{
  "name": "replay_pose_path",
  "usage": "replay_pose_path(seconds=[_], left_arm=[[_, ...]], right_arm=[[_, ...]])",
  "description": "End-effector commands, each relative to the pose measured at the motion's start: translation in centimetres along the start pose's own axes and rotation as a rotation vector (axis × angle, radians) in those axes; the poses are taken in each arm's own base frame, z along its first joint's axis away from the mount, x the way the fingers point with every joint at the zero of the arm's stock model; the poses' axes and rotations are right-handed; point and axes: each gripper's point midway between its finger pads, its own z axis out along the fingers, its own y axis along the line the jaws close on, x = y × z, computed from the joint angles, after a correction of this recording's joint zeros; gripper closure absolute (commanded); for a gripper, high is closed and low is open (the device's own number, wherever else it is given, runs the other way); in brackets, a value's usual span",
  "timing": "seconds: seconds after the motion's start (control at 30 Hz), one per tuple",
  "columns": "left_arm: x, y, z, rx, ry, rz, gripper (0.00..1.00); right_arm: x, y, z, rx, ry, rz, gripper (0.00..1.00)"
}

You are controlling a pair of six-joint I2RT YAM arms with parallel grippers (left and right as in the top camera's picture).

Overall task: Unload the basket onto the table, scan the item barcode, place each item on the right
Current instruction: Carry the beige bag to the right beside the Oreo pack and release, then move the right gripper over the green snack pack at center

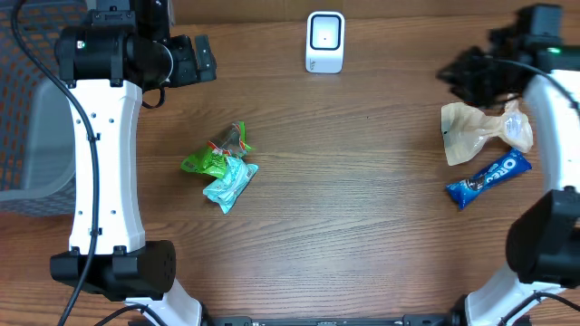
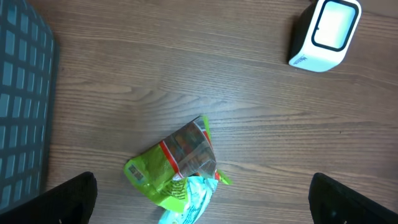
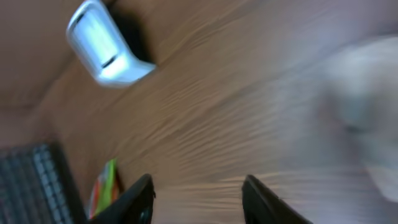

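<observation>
left gripper [image 1: 205, 59] spread wide, right gripper [image 3: 198, 190] parted, both empty; open tabletop [image 1: 362, 181] between scanner [image 1: 324, 41] and green packet [image 1: 210, 159], basket [image 1: 36, 136] edging left.

The whole picture is smeared with blur. A brown wooden table [image 3: 249, 93] fills most of it, its grain running at a slant. At the upper left stands a small white scanner [image 3: 102, 46] with a rounded top, seen tilted, dark shadow just behind it. Along the bottom edge the right gripper [image 3: 198, 190] shows as two dark fingers [image 3: 132, 202] set apart, with only bare wood between them. Just left of the left finger lies part of a green and orange packet [image 3: 106, 183]. A grey mesh basket [image 3: 31, 180] sits in the lower left corner. At the right edge is a pale shape [image 3: 367, 106], too blurred to identify.
</observation>
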Motion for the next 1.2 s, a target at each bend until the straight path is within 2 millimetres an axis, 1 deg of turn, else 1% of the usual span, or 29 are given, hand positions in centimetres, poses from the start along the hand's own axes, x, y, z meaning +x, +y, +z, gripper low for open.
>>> replay_pose_path(seconds=[0.0, 0.03, 0.07, 0.1, 0.2, 0.23, 0.3, 0.33, 0.43, 0.57, 0.67, 0.77, 0.8, 0.9, 0.97, 1.0, 1.07, 1.1, 1.17], left_arm=[[-0.2, -0.2, -0.8, 0.011, -0.021, -0.012, 0.0], [-0.2, -0.2, -0.8, 0.011, -0.021, -0.012, 0.0], [-0.2, -0.2, -0.8, 0.011, -0.021, -0.012, 0.0], [-0.2, -0.2, -0.8, 0.011, -0.021, -0.012, 0.0], [-0.2, -0.2, -0.8, 0.011, -0.021, -0.012, 0.0], [-0.2, -0.2, -0.8, 0.011, -0.021, -0.012, 0.0], [-0.2, -0.2, -0.8, 0.011, -0.021, -0.012, 0.0], [-0.2, -0.2, -0.8, 0.011, -0.021, -0.012, 0.0], [-0.2, -0.2, -0.8, 0.011, -0.021, -0.012, 0.0], [-0.2, -0.2, -0.8, 0.011, -0.021, -0.012, 0.0], [-0.2, -0.2, -0.8, 0.011, -0.021, -0.012, 0.0], [-0.2, -0.2, -0.8, 0.011, -0.021, -0.012, 0.0], [-0.2, -0.2, -0.8, 0.011, -0.021, -0.012, 0.0], [-0.2, -0.2, -0.8, 0.011, -0.021, -0.012, 0.0], [-0.2, -0.2, -0.8, 0.011, -0.021, -0.012, 0.0], [-0.2, -0.2, -0.8, 0.011, -0.021, -0.012, 0.0], [-0.2, -0.2, -0.8, 0.011, -0.021, -0.012, 0.0], [-0.2, -0.2, -0.8, 0.011, -0.021, -0.012, 0.0], [-0.2, -0.2, -0.8, 0.011, -0.021, -0.012, 0.0]], right_arm=[[3.8, 7.2, 1.6, -0.132, 0.058, -0.177, 0.37], [5.5, 9.3, 2.9, -0.16, 0.076, -0.239, 0.24], [6.3, 10.1, 3.7, -0.167, 0.083, -0.268, 0.2], [8.2, 11.6, 5.5, -0.176, 0.102, -0.321, 0.16], [10.9, 13.2, 8.4, -0.195, 0.15, -0.382, 0.16], [12.2, 13.8, 9.8, -0.2, 0.177, -0.401, 0.16], [13.9, 14.5, 11.8, -0.211, 0.214, -0.426, 0.16], [14.6, 14.8, 12.5, -0.22, 0.229, -0.436, 0.16], [17.7, 16.2, 14.9, -0.286, 0.303, -0.476, 0.15], [21.0, 17.8, 16.4, -0.354, 0.373, -0.521, 0.13], [22.7, 18.9, 17.0, -0.377, 0.383, -0.559, 0.1], [24.0, 20.3, 17.6, -0.413, 0.374, -0.587, 0.12], [24.7, 21.0, 18.5, -0.409, 0.354, -0.586, 0.12], [25.9, 21.2, 19.6, -0.39, 0.34, -0.612, 0.13], [27.1, 21.2, 20.4, -0.388, 0.351, -0.629, 0.13], [28.0, 21.3, 21.1, -0.391, 0.36, -0.64, 0.15], [29.0, 21.0, 22.3, -0.388, 0.366, -0.652, 0.19], [29.3, 20.9, 22.8, -0.382, 0.369, -0.655, 0.25], [29.7, 20.6, 23.5, -0.381, 0.371, -0.661, 0.33]])
